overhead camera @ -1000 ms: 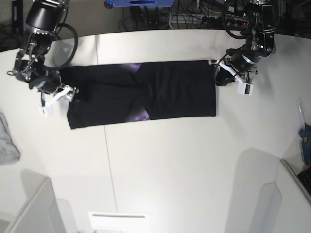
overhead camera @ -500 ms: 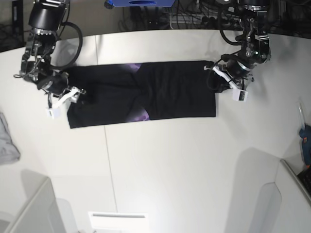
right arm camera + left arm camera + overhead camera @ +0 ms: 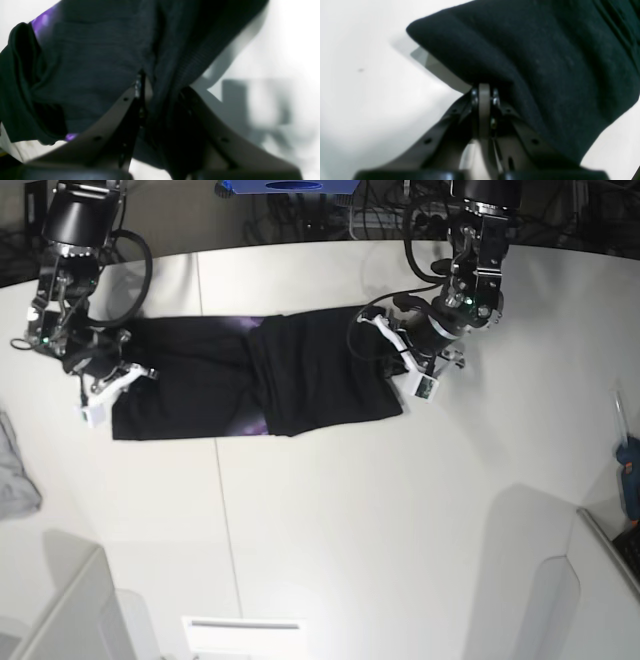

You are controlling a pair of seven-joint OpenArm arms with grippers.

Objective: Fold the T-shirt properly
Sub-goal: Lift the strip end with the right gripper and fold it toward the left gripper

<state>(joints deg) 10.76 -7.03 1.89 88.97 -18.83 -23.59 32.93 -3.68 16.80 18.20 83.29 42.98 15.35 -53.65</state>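
The black T-shirt (image 3: 250,380) lies shorter on the white bench (image 3: 350,510) than before: the left claw (image 3: 415,370), clamped on its edge, has dragged that end inward. The right claw (image 3: 105,385) has closed onto the other end. Cloth hides both claws' tips.

From my feed, the T-shirt (image 3: 300,375) is matt black knit cloth, slightly fuzzy up close, with a purple print. The counter (image 3: 350,520) looks smooth, white and faintly glossy. Each claw's fingers (image 3: 483,107) look like dark matt plastic.
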